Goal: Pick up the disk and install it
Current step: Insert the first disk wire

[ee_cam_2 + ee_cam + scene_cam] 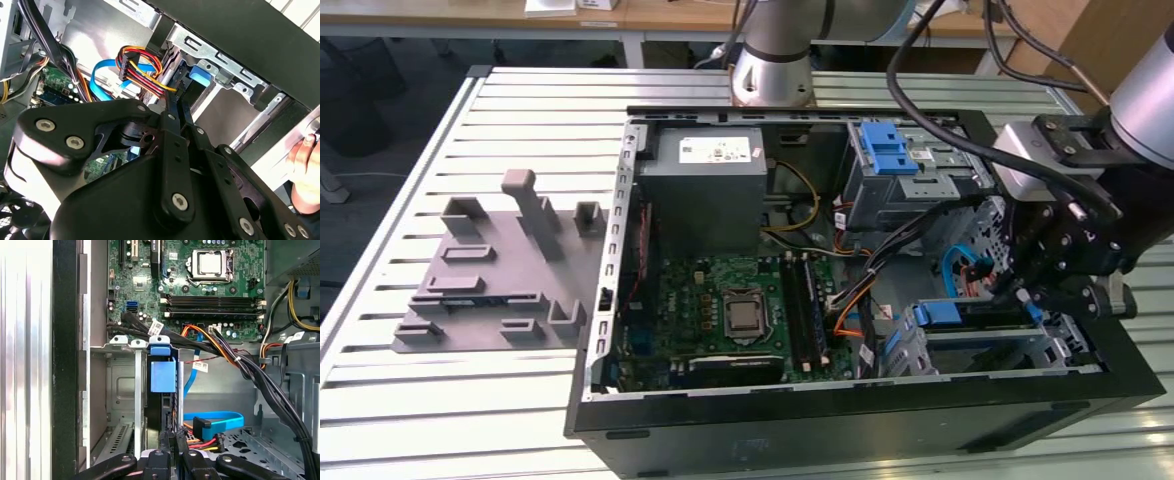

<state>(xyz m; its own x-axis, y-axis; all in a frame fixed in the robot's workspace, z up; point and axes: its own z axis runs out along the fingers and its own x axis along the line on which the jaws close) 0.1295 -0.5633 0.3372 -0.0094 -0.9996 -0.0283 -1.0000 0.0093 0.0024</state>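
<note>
gripper (1041, 290) inside the open computer case (854, 410), at the drive cage (987, 340) near the case's front corner. the disk (162, 390) stands on edge in a slot of the cage, straight ahead of the fingertips, its blue rail tab facing the motherboard (200, 285). fingers (170, 437) drawn close together, pinching the disk's near edge. orange and red power cables (205, 442) and a blue data cable (215, 417) lie just beside the fingers.
</note>
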